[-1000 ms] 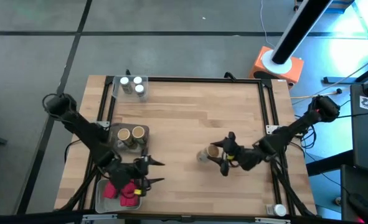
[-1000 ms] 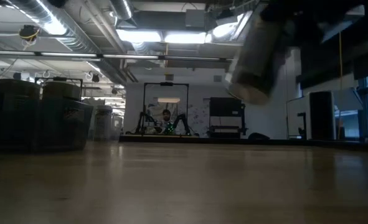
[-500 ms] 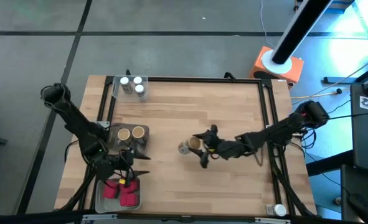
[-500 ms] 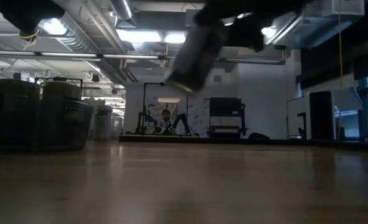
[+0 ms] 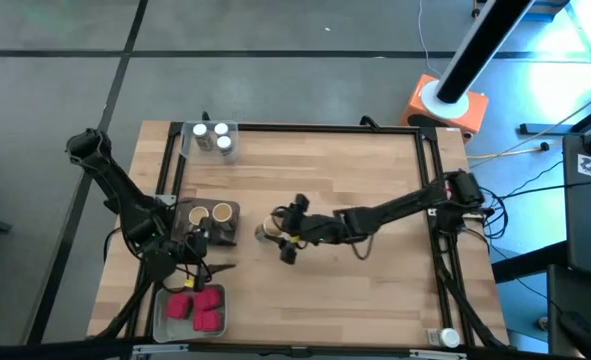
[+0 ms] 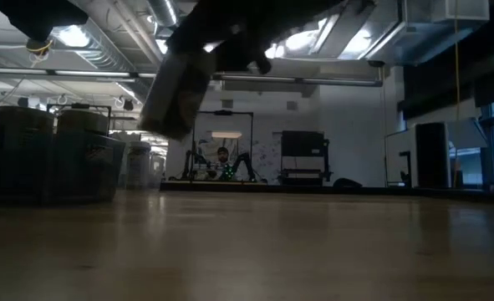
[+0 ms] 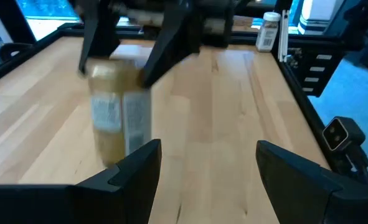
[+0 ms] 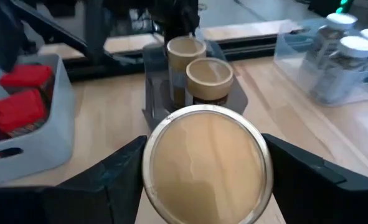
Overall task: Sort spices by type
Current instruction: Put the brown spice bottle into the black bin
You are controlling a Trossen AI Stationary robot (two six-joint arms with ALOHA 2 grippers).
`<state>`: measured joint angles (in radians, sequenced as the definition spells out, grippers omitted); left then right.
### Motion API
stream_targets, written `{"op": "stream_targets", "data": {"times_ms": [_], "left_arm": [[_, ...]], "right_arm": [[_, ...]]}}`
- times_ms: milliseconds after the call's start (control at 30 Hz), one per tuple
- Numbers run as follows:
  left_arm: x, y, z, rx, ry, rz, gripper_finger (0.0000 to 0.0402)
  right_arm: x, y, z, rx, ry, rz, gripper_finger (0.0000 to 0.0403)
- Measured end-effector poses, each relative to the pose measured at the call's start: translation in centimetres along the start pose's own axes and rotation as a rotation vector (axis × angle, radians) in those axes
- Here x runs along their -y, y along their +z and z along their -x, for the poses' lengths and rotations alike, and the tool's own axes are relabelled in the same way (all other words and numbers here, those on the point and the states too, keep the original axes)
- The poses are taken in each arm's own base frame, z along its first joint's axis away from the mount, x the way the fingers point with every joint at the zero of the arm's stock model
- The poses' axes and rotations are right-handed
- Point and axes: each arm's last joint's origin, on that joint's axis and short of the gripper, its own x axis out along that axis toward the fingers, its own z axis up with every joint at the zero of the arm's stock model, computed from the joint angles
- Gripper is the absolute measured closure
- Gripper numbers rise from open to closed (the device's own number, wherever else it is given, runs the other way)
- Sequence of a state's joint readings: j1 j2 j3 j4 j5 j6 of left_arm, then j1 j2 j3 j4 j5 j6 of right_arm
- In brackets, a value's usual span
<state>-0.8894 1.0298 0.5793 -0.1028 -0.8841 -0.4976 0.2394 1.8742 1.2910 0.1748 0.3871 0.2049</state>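
My right gripper (image 5: 281, 240) reaches across the table and is shut on a round spice jar with a tan lid (image 8: 205, 163), which hangs above the wood just right of a grey tray (image 5: 231, 224). That tray holds two more tan-lidded jars (image 8: 199, 73). Red boxy spices (image 5: 197, 307) lie in a pale tray at the near left. White-lidded jars (image 5: 213, 138) stand in a clear tray at the far left. My left gripper (image 5: 220, 258) hovers open between the grey tray and the red boxes, touching nothing. My right gripper pinches the jar's round wall just under the lid (image 7: 112, 71) between its two fingers (image 8: 118, 180), one on each side. The fingers come from the table's right, slanting down. The jar hangs tipped well over, lid up and to the right, lifted clear of the table (image 6: 175, 92).
Black rails frame the table (image 5: 463, 159). A small white-capped bottle (image 7: 268, 31) stands at the near right corner. Bare wood spreads over the table's middle and right (image 5: 355, 170).
My right gripper has carried the tan-lidded jar toward the table's left, from right of the middle to beside the grey tray, with the jar staying clear of the wood. My left gripper has drawn back toward the left edge, away from over the red boxes.
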Motion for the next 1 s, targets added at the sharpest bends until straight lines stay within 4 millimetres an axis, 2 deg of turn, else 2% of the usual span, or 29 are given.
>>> {"op": "stream_targets", "data": {"times_ms": [167,333,533,733,900,1000], "left_arm": [[-0.2,-0.1,-0.1,-0.009,0.012,-0.006,0.0156],[-0.4,0.0,-0.3,-0.010,0.026,0.003,0.0156],[-0.7,0.1,-0.7,-0.011,0.050,0.003,0.0156],[-0.9,0.2,-0.9,-0.011,0.066,0.002,0.0156],[-1.2,0.3,-1.2,-0.009,0.085,0.027,0.0156],[-1.5,0.4,-1.4,-0.007,0.102,0.058,0.0156]], "right_arm": [[0.3,-0.4,-2.7,-0.062,0.019,0.033,0.0122],[0.5,-1.6,-4.3,-0.127,0.044,0.048,0.0122],[0.5,-2.4,-4.5,-0.180,0.057,0.062,0.0120],[0.4,-2.3,-4.5,-0.172,0.058,0.061,0.0077],[0.4,-2.3,-4.5,-0.175,0.058,0.086,0.0066],[0.1,-2.3,-3.6,-0.220,0.082,0.127,0.0066]]}}
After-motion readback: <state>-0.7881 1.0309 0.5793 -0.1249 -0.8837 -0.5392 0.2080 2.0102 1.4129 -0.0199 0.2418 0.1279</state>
